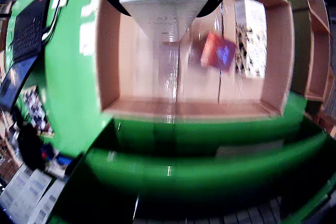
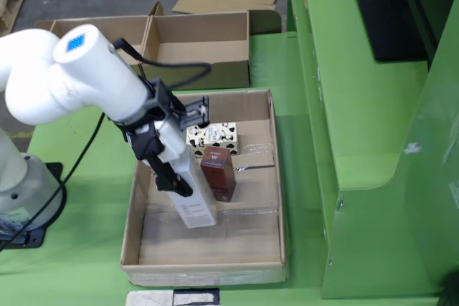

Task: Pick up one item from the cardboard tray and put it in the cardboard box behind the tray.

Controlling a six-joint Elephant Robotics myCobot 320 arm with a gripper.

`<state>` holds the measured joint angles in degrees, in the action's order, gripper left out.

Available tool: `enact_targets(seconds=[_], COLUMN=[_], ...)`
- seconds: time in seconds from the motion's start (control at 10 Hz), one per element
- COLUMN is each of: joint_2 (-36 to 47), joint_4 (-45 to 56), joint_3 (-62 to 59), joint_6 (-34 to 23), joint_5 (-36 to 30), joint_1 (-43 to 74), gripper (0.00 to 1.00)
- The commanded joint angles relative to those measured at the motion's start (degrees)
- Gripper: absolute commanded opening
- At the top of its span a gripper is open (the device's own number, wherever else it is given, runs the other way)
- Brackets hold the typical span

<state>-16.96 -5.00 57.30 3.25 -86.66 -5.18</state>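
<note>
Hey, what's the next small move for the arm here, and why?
Probably lift straight up. The tool appears closed on the white box, which sits low inside the cardboard tray, close beside the brown box. Rising first should clear both before heading to the cardboard box behind.

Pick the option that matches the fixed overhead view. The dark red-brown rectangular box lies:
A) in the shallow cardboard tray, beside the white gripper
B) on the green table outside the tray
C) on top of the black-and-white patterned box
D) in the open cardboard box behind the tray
A: the dark red-brown rectangular box rests on the floor of the shallow cardboard tray, right of the white gripper, in front of the patterned box.
</note>
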Motion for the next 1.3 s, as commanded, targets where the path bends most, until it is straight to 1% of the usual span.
enact_targets(seconds=[0.0, 0.3, 0.5, 0.6, 0.7, 0.9, 1.1, 1.2], joint_2=[2.4, 4.1, 2.8, 0.6, 0.6, -10.2, -7.9, -7.7], joint_4=[1.3, 6.7, 12.8, 16.4, 16.4, 31.4, 29.7, 26.9], joint_3=[-5.8, -13.9, -22.6, -29.0, -29.0, -57.3, -57.3, -57.3], joint_6=[0.3, 1.6, 3.0, 3.2, 3.2, 3.8, 4.1, 3.8], joint_5=[0.8, 2.7, 4.4, 4.7, 4.7, 5.6, 6.7, 7.5], joint_1=[-1.4, -3.7, -5.6, -6.2, -6.2, -7.5, -9.1, -9.3], gripper=[0.0, 0.0, 0.0, 0.0, 0.0, 0.0, 0.0, 0.0])
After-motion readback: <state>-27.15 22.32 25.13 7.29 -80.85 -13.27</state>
